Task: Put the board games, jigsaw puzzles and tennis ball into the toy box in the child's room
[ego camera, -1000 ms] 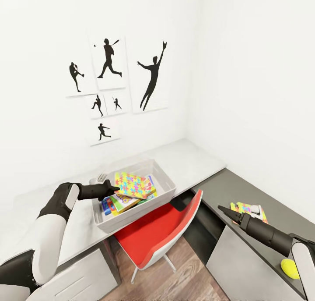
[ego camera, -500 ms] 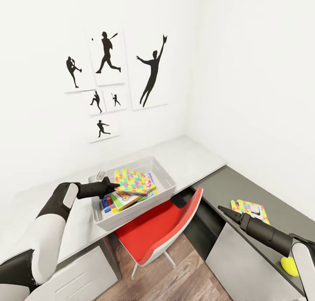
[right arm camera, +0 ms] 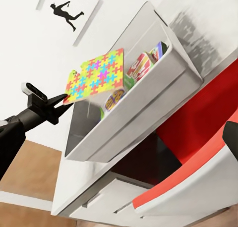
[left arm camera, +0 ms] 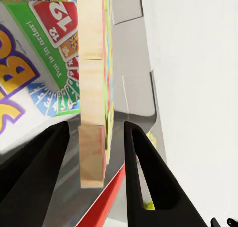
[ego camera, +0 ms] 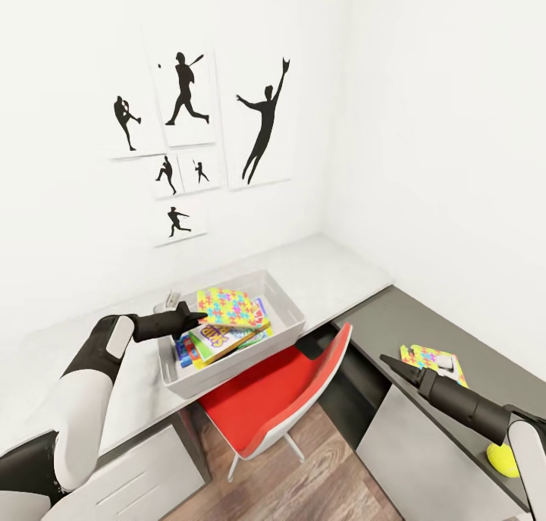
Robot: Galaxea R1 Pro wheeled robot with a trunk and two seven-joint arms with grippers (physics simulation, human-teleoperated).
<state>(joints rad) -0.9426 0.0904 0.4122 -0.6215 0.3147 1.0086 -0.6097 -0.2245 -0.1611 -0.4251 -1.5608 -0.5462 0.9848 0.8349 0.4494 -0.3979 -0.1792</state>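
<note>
Puzzle board hangs over the toy box, pinched at its left corner by the left gripper, clear of the board games below. Best lowered flat before letting go. Right gripper looks open and empty, near the second jigsaw and tennis ball.

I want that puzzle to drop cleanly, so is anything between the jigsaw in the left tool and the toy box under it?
Nothing visible blocks it. The left tool holds the jigsaw puzzle by its edge, above the board games lying in the toy box.
</note>
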